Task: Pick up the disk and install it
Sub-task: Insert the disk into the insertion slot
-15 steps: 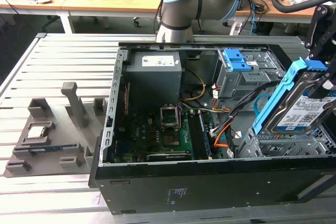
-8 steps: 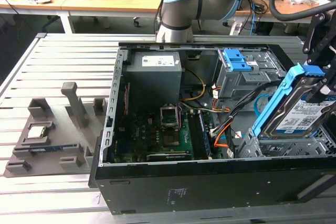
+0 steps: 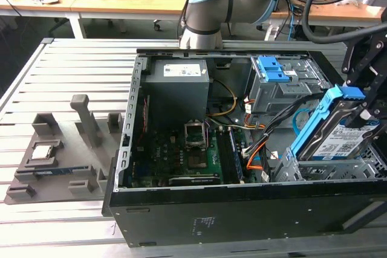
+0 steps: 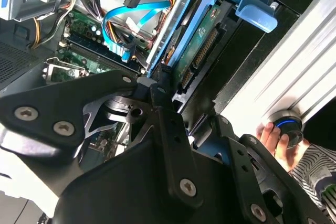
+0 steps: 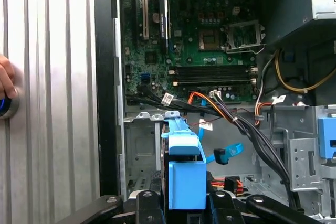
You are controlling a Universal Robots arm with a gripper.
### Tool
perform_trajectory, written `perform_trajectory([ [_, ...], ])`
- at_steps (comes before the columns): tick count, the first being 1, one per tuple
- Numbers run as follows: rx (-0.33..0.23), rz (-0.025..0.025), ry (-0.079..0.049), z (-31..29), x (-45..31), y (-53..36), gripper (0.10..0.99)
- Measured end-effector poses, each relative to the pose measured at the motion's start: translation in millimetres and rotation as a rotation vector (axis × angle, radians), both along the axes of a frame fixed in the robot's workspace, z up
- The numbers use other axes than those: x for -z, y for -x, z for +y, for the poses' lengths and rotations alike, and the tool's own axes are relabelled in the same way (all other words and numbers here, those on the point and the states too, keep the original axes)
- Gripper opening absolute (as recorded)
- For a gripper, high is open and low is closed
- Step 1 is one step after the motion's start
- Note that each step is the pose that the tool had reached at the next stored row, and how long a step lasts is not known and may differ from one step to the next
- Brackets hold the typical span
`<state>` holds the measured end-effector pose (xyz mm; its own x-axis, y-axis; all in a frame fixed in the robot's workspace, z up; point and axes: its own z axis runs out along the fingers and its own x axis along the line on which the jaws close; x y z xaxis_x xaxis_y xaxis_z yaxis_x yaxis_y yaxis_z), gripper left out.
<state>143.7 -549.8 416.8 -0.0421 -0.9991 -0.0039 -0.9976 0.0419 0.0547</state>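
The disk (image 3: 349, 139) is a silver-grey drive with a white-and-blue label and blue rails. It stands tilted on edge at the exterior view's right, inside the open computer case (image 3: 242, 209), its lower end in the grey drive bay (image 3: 329, 170). My gripper (image 3: 364, 110) is shut on its upper end, by the blue handle. In both wrist views the black fingers (image 5: 220, 203) flank the blue-railed disk (image 5: 185, 174), whose green circuit-board side (image 4: 199, 40) shows only in the second, with my gripper (image 4: 164, 80) clamped on it.
Inside the case are a grey power supply (image 3: 176, 86), the green motherboard (image 3: 181, 149), a cage with a blue latch (image 3: 275, 75) and loose cables (image 3: 266, 143). A grey fixture (image 3: 54, 161) lies left of the case. A person's hand (image 4: 275, 140) rests on a button.
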Motion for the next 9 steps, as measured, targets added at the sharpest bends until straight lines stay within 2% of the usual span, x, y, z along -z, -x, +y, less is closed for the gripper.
perform_trajectory([
  [9, 0.000, 0.0000, 0.000, 0.0, 15.6, 0.0, 0.365],
])
